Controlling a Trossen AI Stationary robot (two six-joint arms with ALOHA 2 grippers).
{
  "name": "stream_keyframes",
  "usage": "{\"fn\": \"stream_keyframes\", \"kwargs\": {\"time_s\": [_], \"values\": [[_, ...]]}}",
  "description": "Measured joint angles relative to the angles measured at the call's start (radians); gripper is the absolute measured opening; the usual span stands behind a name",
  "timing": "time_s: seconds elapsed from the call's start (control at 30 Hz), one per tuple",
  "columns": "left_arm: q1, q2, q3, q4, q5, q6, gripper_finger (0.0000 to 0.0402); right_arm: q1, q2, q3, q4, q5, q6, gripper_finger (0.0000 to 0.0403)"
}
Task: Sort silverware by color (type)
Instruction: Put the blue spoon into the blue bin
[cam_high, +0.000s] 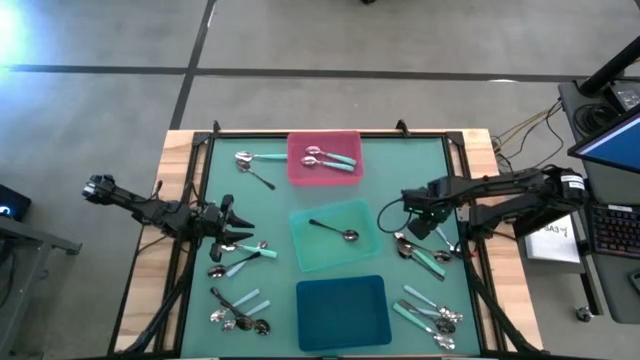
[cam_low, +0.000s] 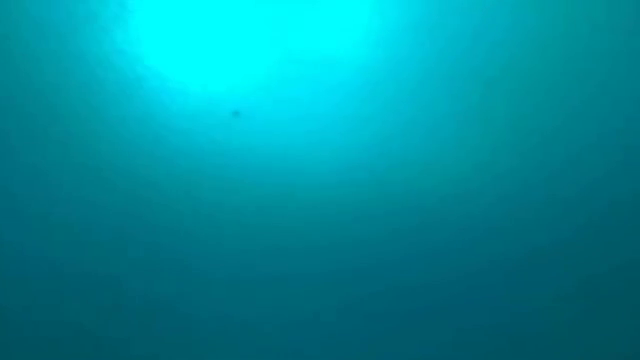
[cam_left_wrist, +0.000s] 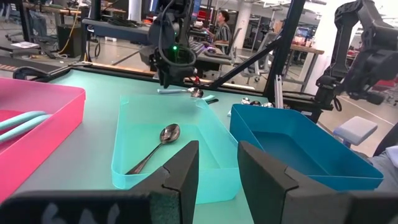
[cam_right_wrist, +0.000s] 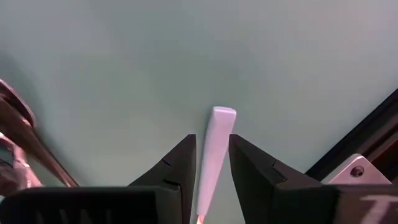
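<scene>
My right gripper (cam_right_wrist: 212, 155) points down at the green mat near the table's right edge. It is open, with one finger on each side of a pale blue spoon handle (cam_right_wrist: 214, 134) that lies on the mat. I see a gap on both sides of the handle. The left wrist view shows the same spoon (cam_left_wrist: 180, 91) lying level under that gripper. My left gripper (cam_left_wrist: 217, 168) hangs level over the table's left part, open, with nothing between its fingers. Two teal-handled spoons (cam_high: 330, 158) lie in the pink tray (cam_high: 325, 181). One dark spoon (cam_high: 335, 230) lies in the mint tray (cam_high: 350, 258).
A dark teal tray (cam_high: 340, 315) stands at the near edge. Loose spoons lie in groups: beside the right gripper (cam_high: 425, 258), near right (cam_high: 430, 312), near left (cam_high: 240, 312), under the left gripper (cam_high: 245, 256) and far left (cam_high: 252, 165). A raised frame edges the mat.
</scene>
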Motion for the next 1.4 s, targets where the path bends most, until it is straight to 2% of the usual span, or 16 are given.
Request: {"fn": "stream_keyframes", "kwargs": {"time_s": [0.33,0.73,1.17,1.4], "values": [[0.000,0.000,0.000,0.000,0.000,0.000,0.0096,0.000,0.000,-0.062,0.003,0.001,-0.016,0.0089],[0.000,0.000,0.000,0.000,0.000,0.000,0.0096,0.000,-0.001,-0.070,0.015,-0.003,-0.016,0.0089],[0.000,0.000,0.000,0.000,0.000,0.000,0.0096,0.000,0.000,-0.071,0.078,-0.079,-0.021,0.0089],[0.000,0.000,0.000,0.000,0.000,0.000,0.0096,0.000,0.000,-0.085,0.129,-0.080,-0.026,0.0089]]}}
